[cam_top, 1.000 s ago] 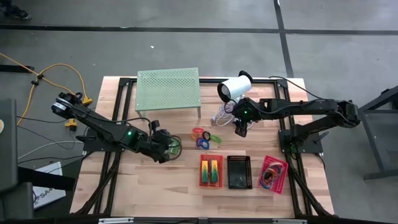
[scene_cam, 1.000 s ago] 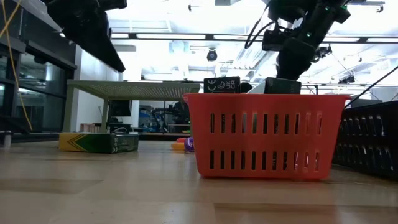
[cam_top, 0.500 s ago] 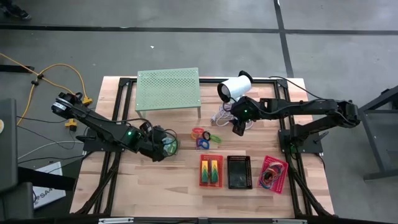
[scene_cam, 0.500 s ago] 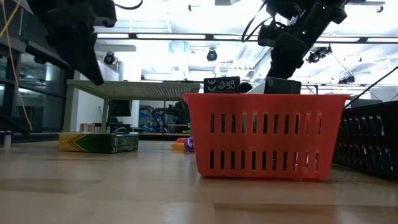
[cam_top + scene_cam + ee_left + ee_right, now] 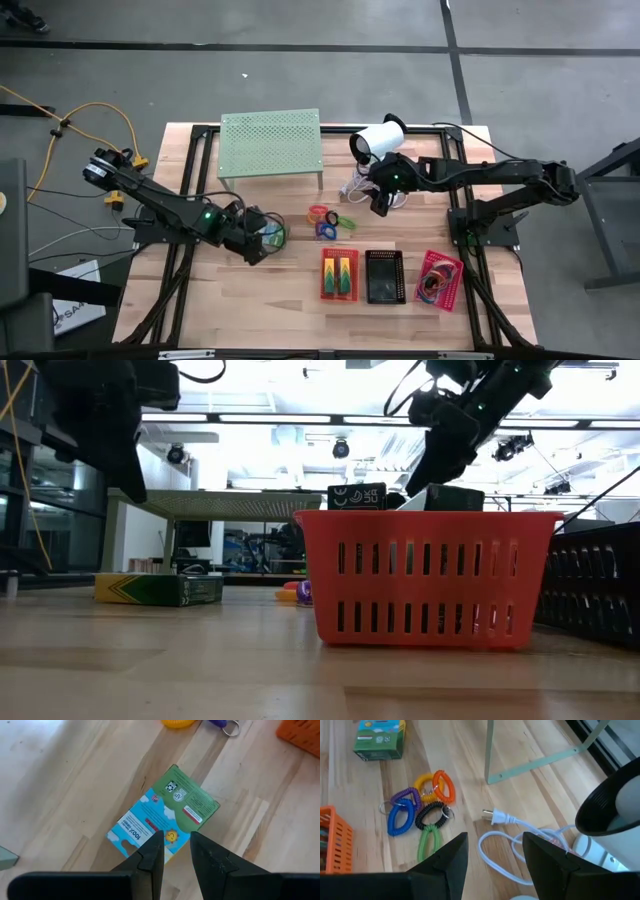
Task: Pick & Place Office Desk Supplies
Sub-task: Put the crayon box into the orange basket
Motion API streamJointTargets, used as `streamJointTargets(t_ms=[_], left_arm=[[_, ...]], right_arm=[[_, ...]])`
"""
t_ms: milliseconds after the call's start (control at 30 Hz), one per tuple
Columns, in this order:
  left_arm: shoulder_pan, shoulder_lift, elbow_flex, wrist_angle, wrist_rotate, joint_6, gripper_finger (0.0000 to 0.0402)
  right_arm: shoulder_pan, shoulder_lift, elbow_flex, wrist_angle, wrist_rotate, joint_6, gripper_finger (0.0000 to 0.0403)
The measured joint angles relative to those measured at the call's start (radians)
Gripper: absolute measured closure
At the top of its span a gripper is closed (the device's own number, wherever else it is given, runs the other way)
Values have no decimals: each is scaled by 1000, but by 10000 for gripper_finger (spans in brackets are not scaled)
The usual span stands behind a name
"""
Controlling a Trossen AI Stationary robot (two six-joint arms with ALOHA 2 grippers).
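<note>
Left end effector (image 5: 171, 851) parted, empty, above green pack (image 5: 162, 817); coiled loops (image 5: 330, 220) beside, nothing between.

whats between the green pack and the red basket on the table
In the high view, only bare wood lies between the green pack and the red basket; the coloured loops sit further back, off that line.

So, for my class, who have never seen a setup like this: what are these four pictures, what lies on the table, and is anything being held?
Two robot arms work at a wooden table. One picture looks down from above, one looks level across the tabletop, and one comes from each wrist. The left gripper hangs over a flat green pack, jaws slightly apart, holding nothing. The right gripper, jaws open and empty, is above a white plug cable, near coiled coloured loops. In front stand red, black and pink baskets.
</note>
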Motion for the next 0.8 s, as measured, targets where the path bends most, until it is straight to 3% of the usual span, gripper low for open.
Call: streamJointTargets(t_ms=[400, 800], left_arm=[[-92, -25, -43, -114, -86, -175, 312], [-139, -283, -208, -84, -95, -300, 312]], right_arm=[[0, 0, 0, 4, -5, 0, 227], [0, 0, 0, 6, -5, 0, 227]])
